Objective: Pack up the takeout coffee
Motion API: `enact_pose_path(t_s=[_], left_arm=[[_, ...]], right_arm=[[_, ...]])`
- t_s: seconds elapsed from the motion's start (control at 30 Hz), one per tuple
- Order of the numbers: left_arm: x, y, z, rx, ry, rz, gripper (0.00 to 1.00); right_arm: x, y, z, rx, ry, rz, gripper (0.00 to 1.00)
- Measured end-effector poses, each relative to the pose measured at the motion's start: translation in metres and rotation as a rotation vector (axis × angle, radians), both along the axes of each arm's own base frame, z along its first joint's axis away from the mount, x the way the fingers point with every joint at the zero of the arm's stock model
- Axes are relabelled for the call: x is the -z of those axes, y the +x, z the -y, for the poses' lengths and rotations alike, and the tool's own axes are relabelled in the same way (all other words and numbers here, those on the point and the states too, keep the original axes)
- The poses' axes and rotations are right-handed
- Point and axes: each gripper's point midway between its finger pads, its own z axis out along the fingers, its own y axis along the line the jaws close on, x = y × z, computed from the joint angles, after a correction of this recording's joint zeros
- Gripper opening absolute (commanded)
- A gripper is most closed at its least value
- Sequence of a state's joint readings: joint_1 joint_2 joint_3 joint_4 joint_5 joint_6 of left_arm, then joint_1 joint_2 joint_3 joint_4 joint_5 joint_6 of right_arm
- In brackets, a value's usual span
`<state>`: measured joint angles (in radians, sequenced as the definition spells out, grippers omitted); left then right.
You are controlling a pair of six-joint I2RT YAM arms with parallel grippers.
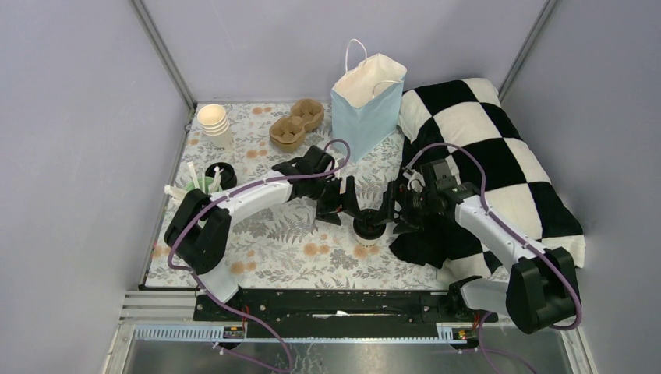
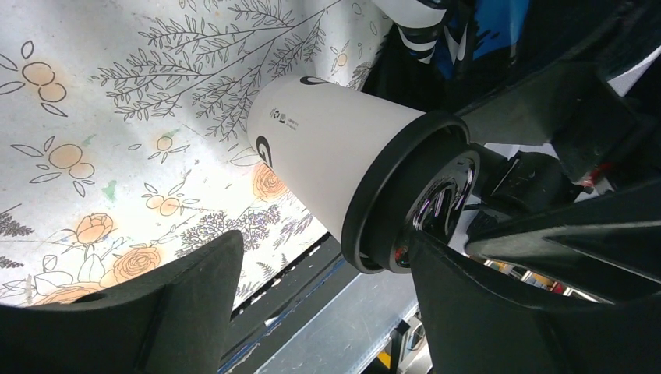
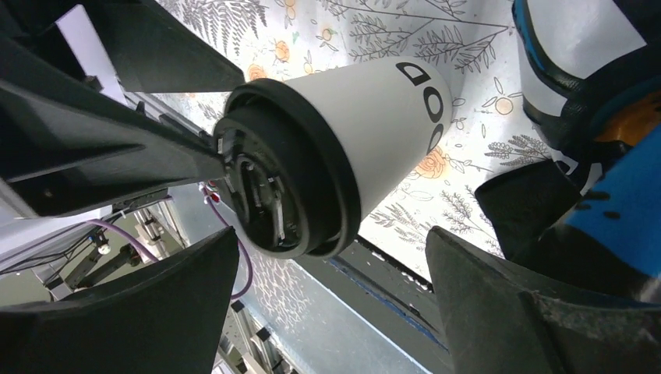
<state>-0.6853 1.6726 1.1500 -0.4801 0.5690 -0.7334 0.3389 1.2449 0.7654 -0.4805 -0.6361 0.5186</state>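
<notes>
One takeout coffee (image 1: 369, 228), a white paper cup with a black lid, stands on the floral tablecloth between my two grippers. My left gripper (image 1: 349, 209) is at its left and my right gripper (image 1: 389, 213) at its right, both at lid height. In the left wrist view the cup (image 2: 327, 152) lies just past the open left gripper (image 2: 323, 300), its lid (image 2: 390, 210) against the right-hand finger (image 2: 499, 312). In the right wrist view the cup (image 3: 374, 128) sits above the open right gripper (image 3: 331, 304), untouched by its fingers. The blue bag (image 1: 366, 101) stands open behind.
A black-and-white checkered pillow (image 1: 499, 156) fills the right side, under the right arm. A brown cup carrier (image 1: 296, 125) and a stack of cream cups (image 1: 214, 125) stand at the back left. A mint-green cup (image 1: 203, 185) and a loose black lid (image 1: 224, 173) sit at the left edge.
</notes>
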Motion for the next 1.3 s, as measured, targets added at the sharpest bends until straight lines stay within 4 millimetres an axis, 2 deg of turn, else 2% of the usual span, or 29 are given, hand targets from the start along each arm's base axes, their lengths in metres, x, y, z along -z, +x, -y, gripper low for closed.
enact_pose_path(t_s=[0.17,0.33,0.53,0.67,0.77,0.87,0.93,1.0,1.07,1.13,1.17,1.2,1.3], left_arm=[[-0.005,0.0,0.005,-0.006,-0.025,-0.01,0.84],[-0.009,-0.001,0.018,0.005,-0.075,-0.016,0.84],[-0.005,-0.005,0.023,0.011,-0.058,-0.031,0.9],[-0.023,0.009,0.021,-0.005,-0.047,0.033,0.95],[-0.05,0.026,0.007,-0.046,-0.042,0.121,0.97],[-0.087,0.058,-0.026,-0.149,-0.013,0.242,0.98],[-0.111,0.091,-0.061,-0.259,0.039,0.329,0.98],[-0.135,0.13,-0.104,-0.392,0.125,0.414,0.95],[-0.155,0.171,-0.151,-0.525,0.237,0.494,0.84],[-0.162,0.2,-0.188,-0.623,0.345,0.524,0.72],[-0.161,0.216,-0.211,-0.673,0.421,0.531,0.68],[-0.157,0.226,-0.225,-0.706,0.473,0.527,0.64],[-0.121,0.243,-0.267,-0.753,0.624,0.444,0.61]], right_arm=[[-0.022,0.01,0.003,-0.008,-0.035,0.048,0.96],[-0.046,0.02,0.006,-0.011,-0.054,0.13,0.96],[-0.051,0.018,0.011,-0.026,-0.086,0.142,0.96],[-0.054,0.019,0.016,-0.044,-0.123,0.157,0.96],[-0.058,0.021,0.019,-0.06,-0.142,0.175,0.97],[-0.06,0.023,0.02,-0.073,-0.156,0.186,0.96],[-0.058,0.022,0.021,-0.08,-0.16,0.183,0.96],[-0.056,0.023,0.02,-0.086,-0.163,0.176,0.96],[-0.053,0.025,0.019,-0.093,-0.165,0.165,0.96],[-0.052,0.027,0.018,-0.105,-0.166,0.161,0.95],[-0.051,0.029,0.018,-0.112,-0.169,0.158,0.95],[-0.051,0.031,0.017,-0.119,-0.172,0.157,0.95],[-0.048,0.035,0.015,-0.142,-0.184,0.156,0.95]])
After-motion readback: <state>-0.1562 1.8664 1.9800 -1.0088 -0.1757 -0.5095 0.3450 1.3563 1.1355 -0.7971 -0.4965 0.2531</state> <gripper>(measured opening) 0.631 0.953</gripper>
